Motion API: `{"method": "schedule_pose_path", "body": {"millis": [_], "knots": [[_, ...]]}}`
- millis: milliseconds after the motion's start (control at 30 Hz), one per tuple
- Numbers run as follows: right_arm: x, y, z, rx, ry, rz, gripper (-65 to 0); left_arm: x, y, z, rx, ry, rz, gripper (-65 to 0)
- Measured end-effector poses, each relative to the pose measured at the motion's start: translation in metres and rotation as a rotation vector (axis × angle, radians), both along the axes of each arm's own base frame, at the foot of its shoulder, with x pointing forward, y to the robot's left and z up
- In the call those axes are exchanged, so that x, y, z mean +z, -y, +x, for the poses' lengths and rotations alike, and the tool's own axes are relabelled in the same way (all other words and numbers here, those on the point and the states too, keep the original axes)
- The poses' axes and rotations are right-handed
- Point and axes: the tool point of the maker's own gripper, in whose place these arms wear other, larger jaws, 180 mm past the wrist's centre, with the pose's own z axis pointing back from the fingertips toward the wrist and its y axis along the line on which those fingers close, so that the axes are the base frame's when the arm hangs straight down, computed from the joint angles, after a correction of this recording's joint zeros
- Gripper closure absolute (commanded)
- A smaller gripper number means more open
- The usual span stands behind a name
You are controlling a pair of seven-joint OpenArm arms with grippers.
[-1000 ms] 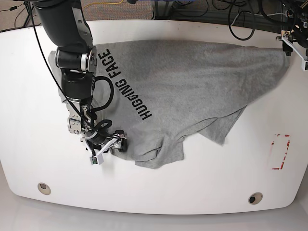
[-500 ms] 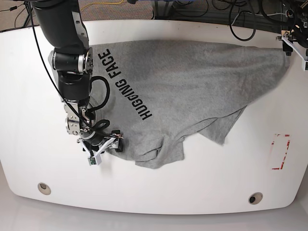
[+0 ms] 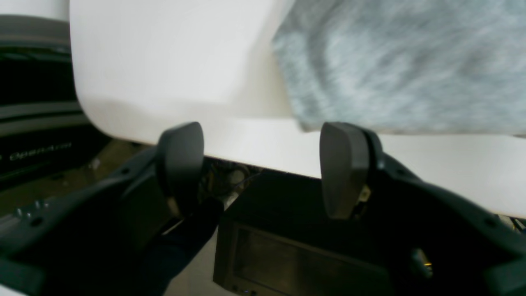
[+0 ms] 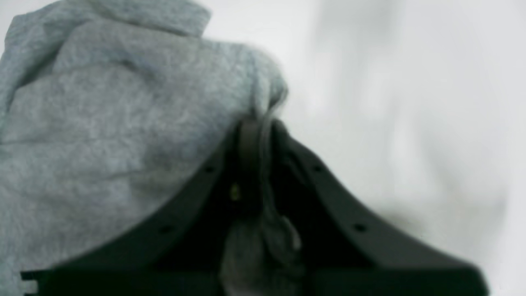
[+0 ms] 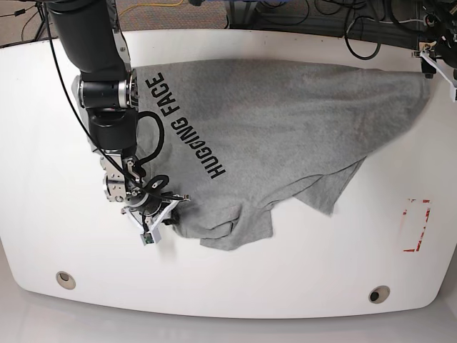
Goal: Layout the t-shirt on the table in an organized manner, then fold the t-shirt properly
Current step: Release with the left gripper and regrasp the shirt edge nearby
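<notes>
T-shirt [image 5: 285, 136] fabric lies crumpled across the table [image 5: 235, 286], from about nine o'clock to two o'clock. Reaching down along the nine o'clock side, the right gripper [image 4: 257, 131] pinches a bunched grey edge (a fold shows between its jaws). At two o'clock, the left gripper [image 3: 263, 164] hangs spread wide off the table's rim. Lettering [image 5: 191, 128] reads "HUGGING FACE".

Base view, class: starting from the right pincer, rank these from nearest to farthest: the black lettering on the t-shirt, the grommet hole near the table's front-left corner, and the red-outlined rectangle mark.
Measured from the right pincer, shut on the t-shirt edge:
1. Black lettering: just beyond the pincer, up the shirt. The grommet hole is nearly as close, so this order is tentative.
2. Grommet hole: toward the table's front-left corner.
3. Red-outlined rectangle mark: far across on the opposite side, clearly farthest.
</notes>
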Motion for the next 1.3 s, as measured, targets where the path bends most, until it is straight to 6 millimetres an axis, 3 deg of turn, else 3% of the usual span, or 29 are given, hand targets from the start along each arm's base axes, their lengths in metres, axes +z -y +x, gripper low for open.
{"method": "schedule_pose_path", "body": {"millis": [233, 400, 500, 733, 1300], "knots": [[0.000, -0.001, 0.000, 0.004, -0.002, -0.003, -0.2, -0.005, -0.040, -0.014, 0.214, 0.070, -0.046, -40.4], [0.000, -0.001, -0.001, 0.007, -0.004, -0.003, 0.0, -0.021, -0.053, -0.023, 0.283, 0.046, -0.102, -43.2], [0.000, -0.001, -0.001, 0.007, -0.004, -0.003, 0.0, -0.026, -0.059, -0.019, 0.300, 0.056, -0.129, -45.3], [0.000, -0.002, -0.001, 0.008, -0.005, -0.002, -0.2, -0.042, -0.050, -0.002, 0.315, 0.086, -0.210, -45.8], [-0.002, -0.002, -0.003, 0.006, 0.000, 0.001, -0.2, -0.037, -0.023, 0.032, 0.234, 0.165, -0.341, -45.4]]}}
